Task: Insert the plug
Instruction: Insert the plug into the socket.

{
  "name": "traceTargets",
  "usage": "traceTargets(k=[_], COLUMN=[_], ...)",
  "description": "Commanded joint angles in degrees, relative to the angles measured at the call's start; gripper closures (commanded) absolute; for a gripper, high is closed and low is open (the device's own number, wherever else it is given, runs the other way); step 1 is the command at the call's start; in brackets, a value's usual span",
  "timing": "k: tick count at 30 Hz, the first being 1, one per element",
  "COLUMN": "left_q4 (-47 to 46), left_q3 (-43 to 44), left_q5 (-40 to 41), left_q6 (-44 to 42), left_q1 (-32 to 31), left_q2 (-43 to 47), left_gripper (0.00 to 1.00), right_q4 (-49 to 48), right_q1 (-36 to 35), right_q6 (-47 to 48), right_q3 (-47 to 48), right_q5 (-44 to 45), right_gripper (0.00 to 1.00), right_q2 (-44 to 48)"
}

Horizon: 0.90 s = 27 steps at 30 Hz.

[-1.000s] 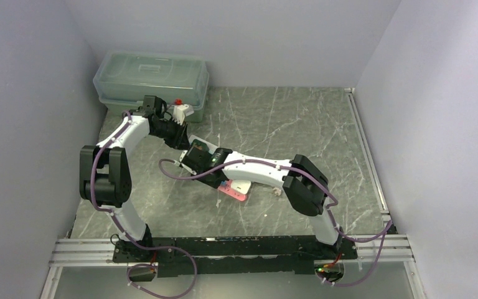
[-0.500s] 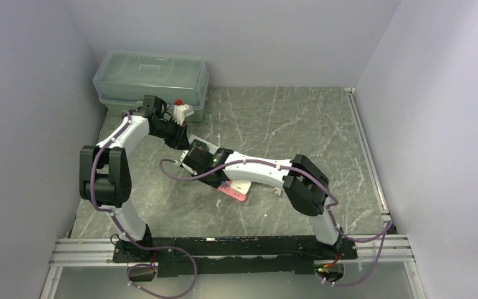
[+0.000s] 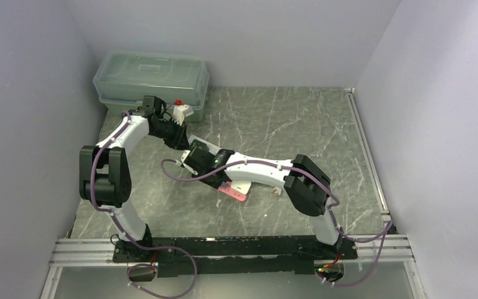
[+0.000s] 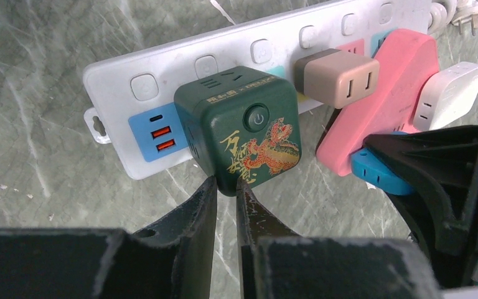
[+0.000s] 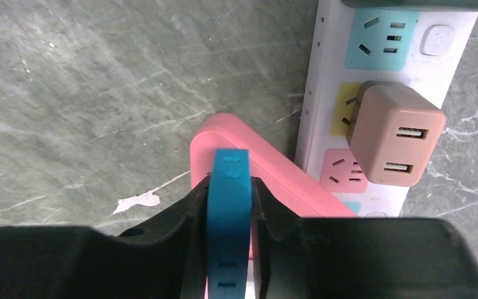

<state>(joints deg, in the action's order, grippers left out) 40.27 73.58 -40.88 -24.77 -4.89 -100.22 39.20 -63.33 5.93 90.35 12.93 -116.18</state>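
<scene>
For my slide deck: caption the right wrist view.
Right end effector grips a blue plug over a pink adapter beside a white power strip.

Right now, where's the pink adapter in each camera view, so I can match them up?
Top external: pink adapter, a sliver near picture centre.
Left wrist: pink adapter, upper right.
Right wrist: pink adapter, centre, behind the held blue plug.
Shared landmark: tan charger beside it in both wrist views; not seen from the top.

Overhead view, wrist close-ups, shared power strip (image 4: 168, 65)
</scene>
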Motion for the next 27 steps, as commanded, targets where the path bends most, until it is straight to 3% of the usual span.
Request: traceTargets(k=[1, 5, 9, 11, 12, 15, 21, 23, 27], left_q4=[3.3, 4.0, 5.3, 6.4, 7.1, 9.1, 11.5, 11.8, 10.1], left_q3=[0.0, 0.1, 0.6, 1.5, 2.0, 3.6, 5.5, 6.1, 5.5], left_q5=[0.3, 0.2, 0.7, 1.0, 1.2, 2.1, 4.1, 4.6, 6.3], left_q6=[-1.7, -1.8, -1.9, -2.0, -2.1, -1.8, -0.3, 0.7, 2.7], left_q1=[0.2, 0.8, 1.2, 1.4, 1.4, 1.7, 3.9, 4.7, 9.1], left_q2=[0.5, 1.1, 2.4, 3.0, 3.3, 4.7, 10.3, 12.1, 16.1], left_gripper=[0.80, 0.80, 0.79, 0.78, 0.77, 0.67, 0.24, 0.02, 0.00], right_q4=[3.3, 3.4, 3.4, 3.7, 4.2, 4.9, 1.7, -0.8, -10.4], right_q1=[1.5, 1.5, 1.6, 1.5, 1.5, 1.5, 2.6, 5.1, 15.2], right_q6=[-0.4, -0.6, -1.0, -1.2, -1.3, -1.2, -2.1, -3.6, -9.4], right_q3=[1.2, 4.1, 6.2, 7.6, 8.5, 10.7, 6.8, 2.8, -9.3], right_q5=[1.2, 2.2, 3.0, 3.2, 3.2, 2.9, 4.2, 3.9, 1.3], right_gripper=[0.62, 0.37, 0.23, 0.04, 0.01, 0.00, 0.00, 0.00, 0.00], right_q2=[-1.4, 0.2, 2.5, 3.7, 4.1, 6.7, 15.7, 19.3, 29.6])
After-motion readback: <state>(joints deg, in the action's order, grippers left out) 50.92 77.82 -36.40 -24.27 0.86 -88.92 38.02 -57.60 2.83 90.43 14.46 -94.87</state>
